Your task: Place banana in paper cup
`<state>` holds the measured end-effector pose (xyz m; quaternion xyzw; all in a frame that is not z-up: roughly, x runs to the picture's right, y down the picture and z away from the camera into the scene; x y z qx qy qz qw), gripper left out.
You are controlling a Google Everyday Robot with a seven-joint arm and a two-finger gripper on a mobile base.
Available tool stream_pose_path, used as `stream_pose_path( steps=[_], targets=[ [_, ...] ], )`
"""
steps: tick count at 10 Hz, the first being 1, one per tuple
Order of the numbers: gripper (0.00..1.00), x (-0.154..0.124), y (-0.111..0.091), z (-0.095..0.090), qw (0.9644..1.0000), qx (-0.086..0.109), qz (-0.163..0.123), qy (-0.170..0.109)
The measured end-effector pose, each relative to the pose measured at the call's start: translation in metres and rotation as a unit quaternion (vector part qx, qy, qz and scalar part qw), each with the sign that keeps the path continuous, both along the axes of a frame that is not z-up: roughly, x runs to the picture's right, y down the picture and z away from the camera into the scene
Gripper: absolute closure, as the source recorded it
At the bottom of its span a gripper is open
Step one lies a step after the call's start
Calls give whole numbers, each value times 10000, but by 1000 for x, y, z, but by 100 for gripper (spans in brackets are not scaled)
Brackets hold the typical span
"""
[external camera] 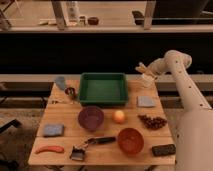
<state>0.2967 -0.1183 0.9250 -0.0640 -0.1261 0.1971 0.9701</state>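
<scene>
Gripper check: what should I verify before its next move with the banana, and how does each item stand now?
1. Banana up at the gripper, off the table: ok.
2. Gripper over the paper cup at the table's back right corner: ok.
3. Paper cup upright: ok.
4. Banana inside the cup: not ok, not yet.
5. Green tray apart from the cup: ok.
</scene>
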Motion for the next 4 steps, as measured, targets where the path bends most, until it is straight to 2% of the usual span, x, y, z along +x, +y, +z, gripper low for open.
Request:
stream_pose_path(
  steps=[4],
  targets=[
    [20, -8, 0, 4, 10000, -40, 33, 76]
  ],
)
